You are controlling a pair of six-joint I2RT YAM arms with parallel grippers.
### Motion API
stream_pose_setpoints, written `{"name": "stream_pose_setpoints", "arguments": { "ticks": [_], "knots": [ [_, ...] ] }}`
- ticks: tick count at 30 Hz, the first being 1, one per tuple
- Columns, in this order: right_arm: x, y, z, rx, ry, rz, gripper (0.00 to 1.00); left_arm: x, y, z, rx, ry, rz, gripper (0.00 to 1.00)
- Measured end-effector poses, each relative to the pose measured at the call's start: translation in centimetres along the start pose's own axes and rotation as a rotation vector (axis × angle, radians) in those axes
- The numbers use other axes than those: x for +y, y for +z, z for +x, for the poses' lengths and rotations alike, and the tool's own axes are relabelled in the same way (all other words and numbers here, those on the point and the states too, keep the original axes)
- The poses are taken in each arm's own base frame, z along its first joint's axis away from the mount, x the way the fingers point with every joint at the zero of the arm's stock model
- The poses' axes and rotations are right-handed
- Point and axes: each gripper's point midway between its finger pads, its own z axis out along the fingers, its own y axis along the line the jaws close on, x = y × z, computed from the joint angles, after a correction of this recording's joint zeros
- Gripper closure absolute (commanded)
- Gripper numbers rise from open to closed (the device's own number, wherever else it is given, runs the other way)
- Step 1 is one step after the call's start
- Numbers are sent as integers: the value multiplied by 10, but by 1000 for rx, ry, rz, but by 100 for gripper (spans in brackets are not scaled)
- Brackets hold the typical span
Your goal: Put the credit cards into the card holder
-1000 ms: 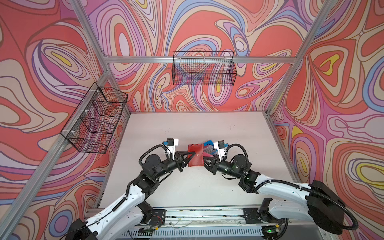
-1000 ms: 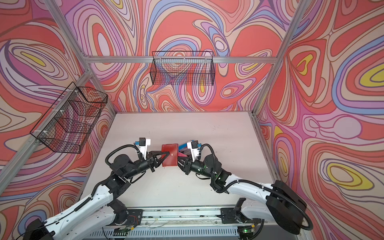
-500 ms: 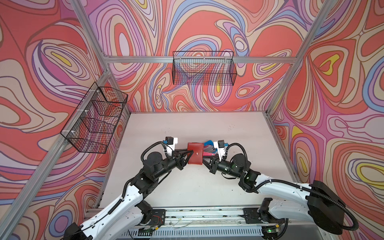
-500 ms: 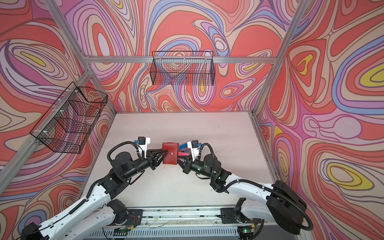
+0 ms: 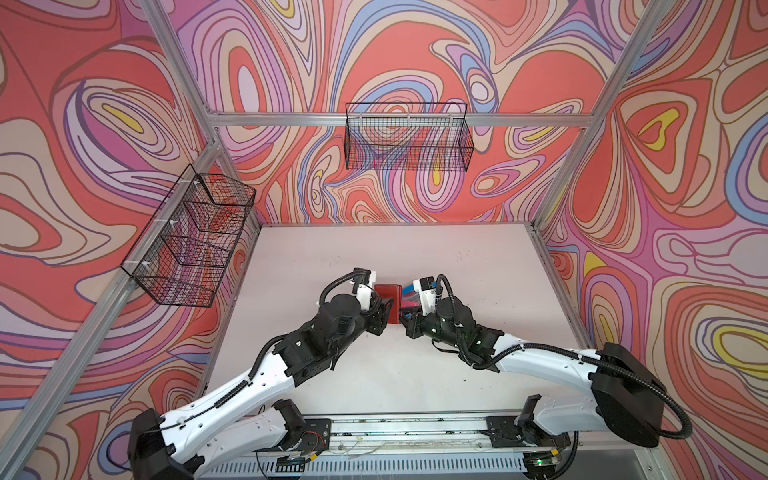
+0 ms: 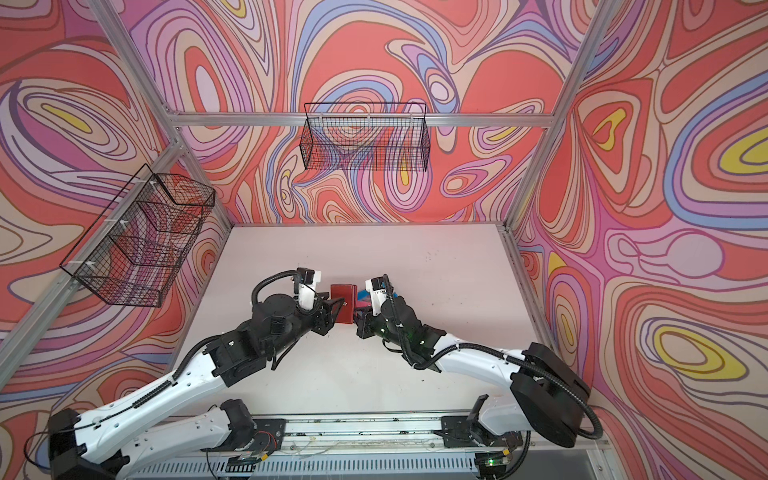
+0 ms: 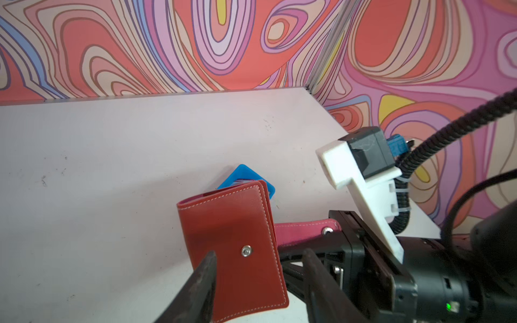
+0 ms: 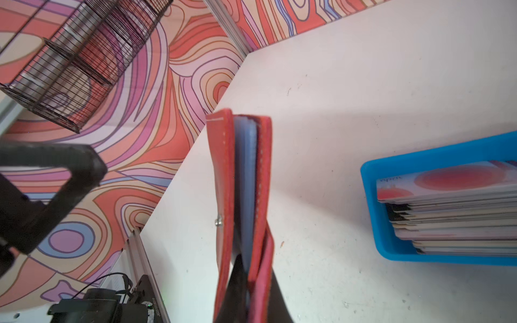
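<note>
In a top view, just left of centre, the left gripper [image 5: 387, 308] has its jaws spread and clamps nothing. At centre frame the small red leather-like card holder [image 5: 388, 292] is held upright over the white table [image 5: 457, 257]. Just right of it, the right gripper [image 5: 404, 318] pinches 1 lower corner of the holder tightly. Further right, the stacked plastic credit cards [image 8: 453, 207] lie in a small blue plastic tray [image 8: 373, 195].

The folded red card holder [image 7: 232, 237] stands upright, its strap pinched by the right claw [image 7: 296, 243]. The left claw [image 7: 260, 254] gapes around it; a blue tray [image 7: 246, 174] sits on the table [image 7: 112, 167] behind.
</note>
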Motion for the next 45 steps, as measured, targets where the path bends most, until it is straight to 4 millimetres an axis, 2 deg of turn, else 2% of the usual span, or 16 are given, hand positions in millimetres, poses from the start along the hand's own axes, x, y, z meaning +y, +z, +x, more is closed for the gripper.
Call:
{"name": "stream_pose_setpoints", "arguments": {
  "ticks": [5,11,17,24,27,31,40,45],
  "knots": [
    [6,2,8,22,-12,-17,100,6,18,16,84,62,-76,37],
    [8,2,9,23,-17,-25,100,15,28,27,149,93,-144,38],
    [8,2,9,23,-24,-23,100,22,34,32,185,113,-198,39],
    [9,-1,5,12,-34,-17,100,21,35,31,189,114,-210,38],
    [6,-2,5,8,-35,0,100,22,36,29,186,111,-222,39],
    [0,-2,6,7,-35,33,100,25,36,29,180,103,-239,45],
    [-16,-3,8,4,-32,113,100,32,34,30,184,104,-277,46],
    [-19,-4,8,0,-32,128,100,32,33,30,183,104,-280,55]
  ]
}}
